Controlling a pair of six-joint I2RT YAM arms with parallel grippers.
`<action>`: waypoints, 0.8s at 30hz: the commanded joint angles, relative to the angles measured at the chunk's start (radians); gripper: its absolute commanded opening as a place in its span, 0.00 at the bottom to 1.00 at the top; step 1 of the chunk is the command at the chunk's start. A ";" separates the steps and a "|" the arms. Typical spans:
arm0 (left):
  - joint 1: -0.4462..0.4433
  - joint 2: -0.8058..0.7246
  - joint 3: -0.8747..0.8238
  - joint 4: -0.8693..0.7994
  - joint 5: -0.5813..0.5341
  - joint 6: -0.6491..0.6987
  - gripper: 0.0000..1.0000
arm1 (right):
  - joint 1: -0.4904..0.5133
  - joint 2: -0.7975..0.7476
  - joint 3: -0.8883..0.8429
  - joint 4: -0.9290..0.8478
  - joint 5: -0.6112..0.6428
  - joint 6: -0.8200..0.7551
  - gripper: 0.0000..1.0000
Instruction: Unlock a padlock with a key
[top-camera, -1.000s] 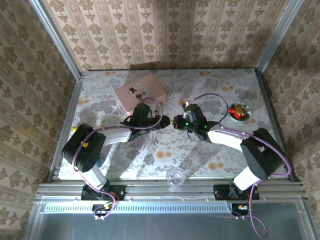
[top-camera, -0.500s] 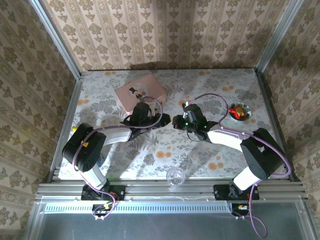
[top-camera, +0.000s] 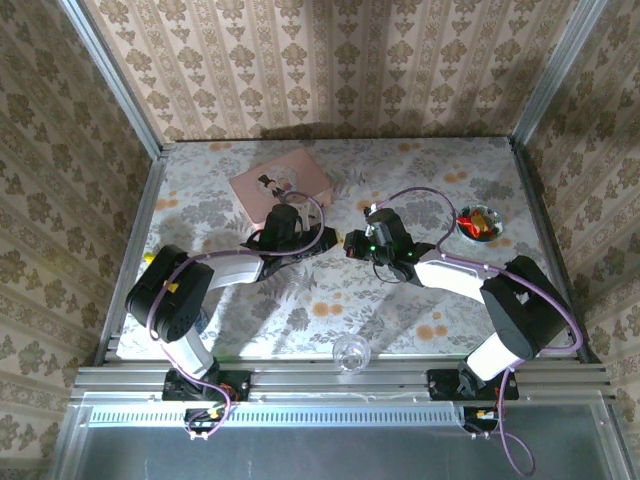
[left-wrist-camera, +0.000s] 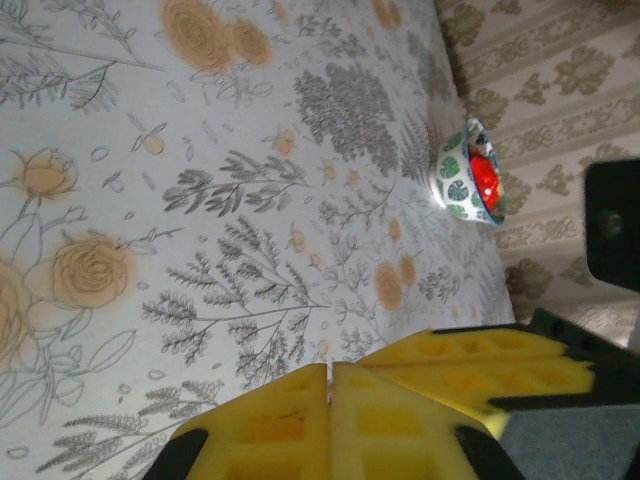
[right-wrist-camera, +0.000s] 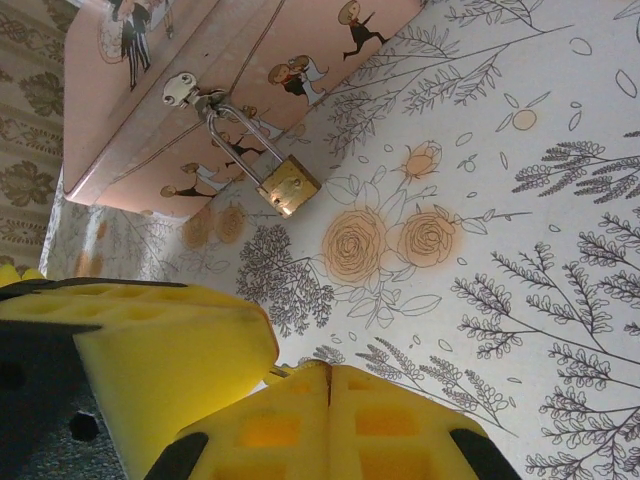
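Table (top-camera: 400, 300): 1, under a flowered cloth.
Arms: 2, reaching in so their tips nearly meet mid-table, just beside the box.
Box (right-wrist-camera: 250, 60): 1, pink, pictures on the lid, lid down, at the far left of the table.
Bowl (top-camera: 478, 222): 1, far right, something red inside.
Glass ball (top-camera: 350, 352): 1, at the near edge, well apart from the work.
Padlock (right-wrist-camera: 287, 186): 1, brass. Its shackle is through the box's clasp and closed, and its body hangs in front of the box.

Left pincer (left-wrist-camera: 330, 375): pads pressed together. A thin pale sliver (left-wrist-camera: 328, 380) sits in the seam, maybe the key, but it is too small to tell.
Right pincer (right-wrist-camera: 328, 375): pads pressed together, nothing clearly pinched.

Step, as judged: the key is being readied between the two tips; the lock is untouched.
Next: carry the tip near the padlock's free end, line the key up with the keyhole, and steady the brass body with the other pincer, since it hangs loose.
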 joint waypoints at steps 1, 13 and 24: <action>0.006 -0.003 0.010 -0.001 -0.004 0.015 0.00 | 0.009 -0.014 0.003 0.022 -0.009 0.014 0.00; 0.032 -0.212 -0.027 -0.223 -0.017 0.402 0.00 | 0.005 -0.114 -0.014 -0.022 -0.062 -0.066 0.33; 0.087 -0.405 0.012 -0.411 0.110 0.727 0.00 | -0.010 -0.426 -0.093 -0.139 -0.096 -0.290 0.46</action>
